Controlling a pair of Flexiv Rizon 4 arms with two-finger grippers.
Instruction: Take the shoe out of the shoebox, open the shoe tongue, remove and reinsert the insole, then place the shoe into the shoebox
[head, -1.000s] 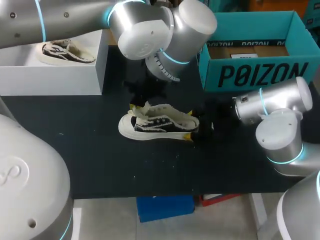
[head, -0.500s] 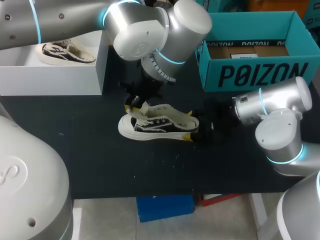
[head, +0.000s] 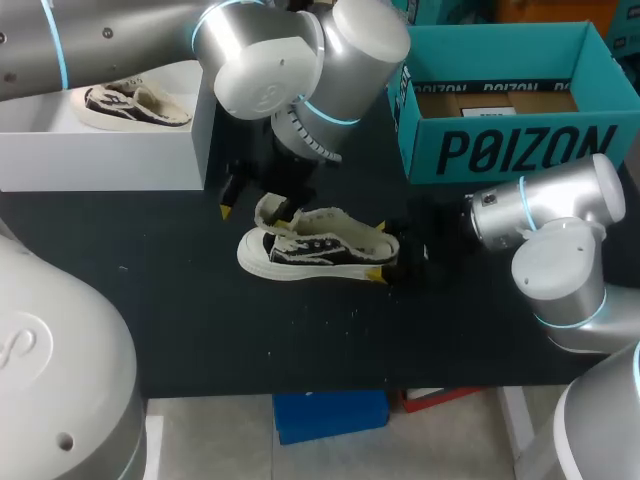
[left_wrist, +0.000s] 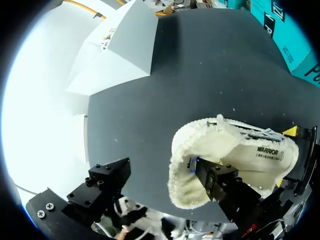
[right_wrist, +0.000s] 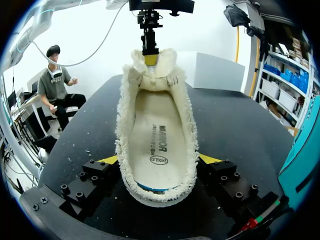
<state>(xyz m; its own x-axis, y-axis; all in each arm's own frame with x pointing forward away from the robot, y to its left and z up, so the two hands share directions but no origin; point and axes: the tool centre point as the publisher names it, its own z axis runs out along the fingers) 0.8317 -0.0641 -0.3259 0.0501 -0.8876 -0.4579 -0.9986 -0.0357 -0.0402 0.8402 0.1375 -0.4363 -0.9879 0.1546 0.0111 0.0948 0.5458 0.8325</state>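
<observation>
A black-and-cream shoe (head: 315, 248) lies on its sole on the black table, toe to the left, its fleece lining and insole (right_wrist: 156, 145) showing. My left gripper (head: 254, 208) stands open over the toe end. One finger (left_wrist: 216, 179) sits against the raised tongue (left_wrist: 200, 150), the other finger (left_wrist: 106, 177) is out over bare table. My right gripper (head: 377, 250) is at the heel, open, with a yellow tip (right_wrist: 109, 160) close on each side of the heel (right_wrist: 159, 192). The teal shoebox (head: 510, 150) stands at the back right.
A white box (head: 100, 150) at the back left carries a second, matching shoe (head: 130, 103). Bare black table lies in front of the shoe and to its left. The right arm's elbow (head: 555, 250) sits just in front of the teal box.
My left gripper has opened, letting go of the tongue, and shifted slightly left. The tongue stays lifted toward the toe. Shoe and right arm have not moved.
</observation>
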